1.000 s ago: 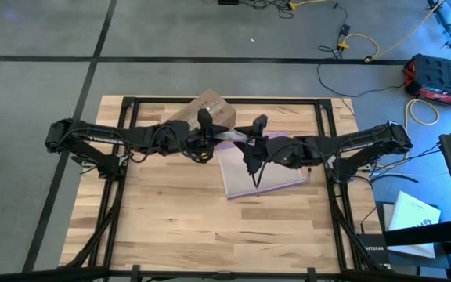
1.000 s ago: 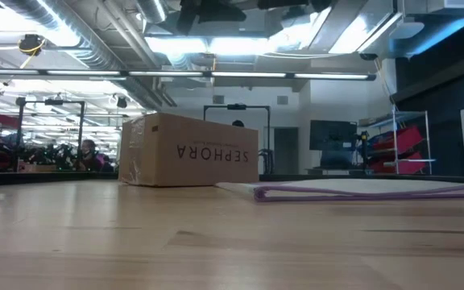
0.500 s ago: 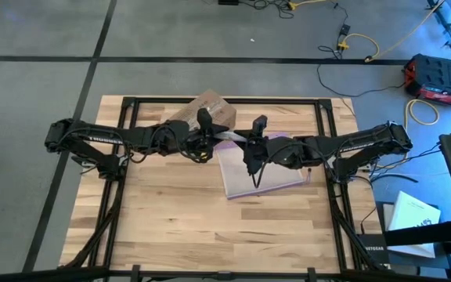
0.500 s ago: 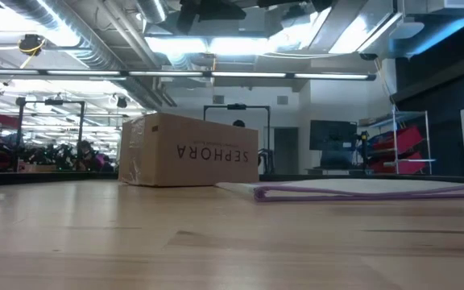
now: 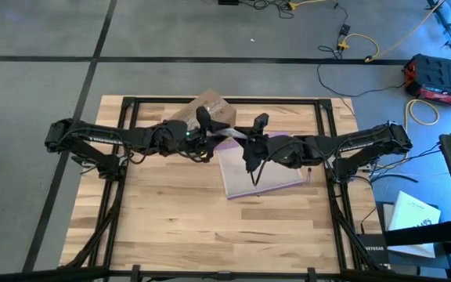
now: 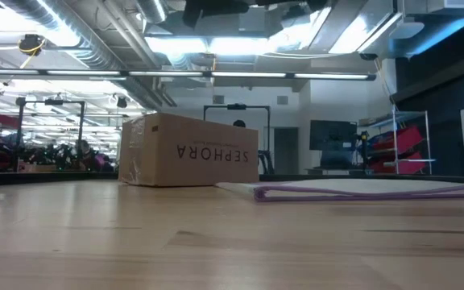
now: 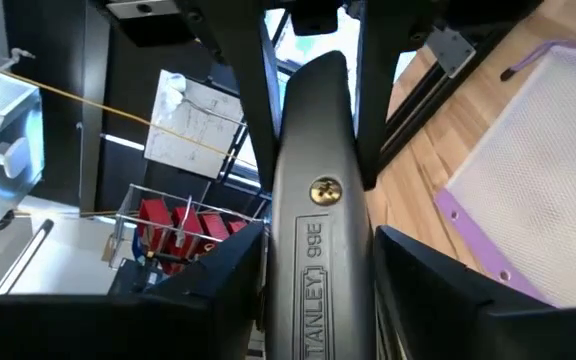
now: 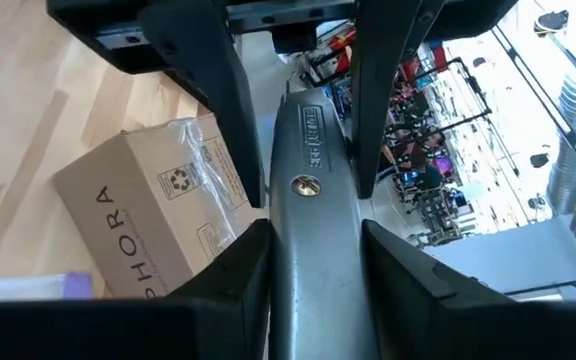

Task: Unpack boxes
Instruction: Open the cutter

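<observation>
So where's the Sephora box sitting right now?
The box sits at the table's far edge near the middle in the high view, just behind the left gripper and beside the clear bag with the purple zip edge.

One brown cardboard box (image 5: 207, 109) lettered SEPHORA, one clear plastic bag (image 5: 257, 170) with purple zip edge, one grey metal utility knife (image 7: 313, 230), two dark robot arms

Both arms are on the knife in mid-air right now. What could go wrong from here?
1. The knife spans between the left gripper and the right gripper above the table; a weak grip by either could drop it onto the clear bag.
2. The box sits near the table's far edge, so pressing a blade on it may shove it off.
</observation>
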`<control>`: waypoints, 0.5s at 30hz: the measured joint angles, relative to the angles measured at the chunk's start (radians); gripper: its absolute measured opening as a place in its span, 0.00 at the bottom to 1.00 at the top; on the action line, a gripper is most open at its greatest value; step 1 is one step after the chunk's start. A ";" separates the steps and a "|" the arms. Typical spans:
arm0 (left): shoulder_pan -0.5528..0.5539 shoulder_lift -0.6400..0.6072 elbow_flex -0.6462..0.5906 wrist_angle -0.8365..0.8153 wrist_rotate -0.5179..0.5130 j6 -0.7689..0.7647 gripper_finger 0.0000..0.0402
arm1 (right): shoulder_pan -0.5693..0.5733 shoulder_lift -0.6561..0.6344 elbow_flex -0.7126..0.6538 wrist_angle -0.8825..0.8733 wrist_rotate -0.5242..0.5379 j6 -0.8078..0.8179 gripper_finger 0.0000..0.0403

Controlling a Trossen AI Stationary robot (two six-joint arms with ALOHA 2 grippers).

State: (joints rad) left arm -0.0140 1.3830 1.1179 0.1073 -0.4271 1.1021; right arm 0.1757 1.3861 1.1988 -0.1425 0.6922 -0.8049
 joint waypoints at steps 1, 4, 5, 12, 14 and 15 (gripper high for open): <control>0.000 0.000 0.000 0.001 0.001 -0.003 0.43 | 0.000 0.000 0.000 0.011 0.000 -0.008 0.27; 0.001 0.000 0.000 0.002 0.000 -0.005 0.42 | 0.000 0.000 0.000 0.020 -0.001 -0.017 0.27; 0.001 0.000 0.000 0.001 0.000 -0.004 0.41 | 0.000 0.000 0.000 0.020 -0.002 -0.025 0.27; 0.002 0.000 0.000 0.008 -0.001 -0.002 0.37 | 0.000 0.000 0.000 0.020 -0.003 -0.043 0.27; 0.002 0.000 0.000 0.006 -0.001 0.001 0.35 | 0.000 0.000 0.000 0.020 -0.002 -0.052 0.27; 0.002 0.000 0.000 0.006 0.000 0.002 0.34 | 0.000 0.000 0.000 0.019 -0.002 -0.057 0.27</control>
State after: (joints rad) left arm -0.0116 1.3827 1.1183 0.1130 -0.4274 1.1040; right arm 0.1761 1.3861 1.1988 -0.1235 0.6899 -0.8616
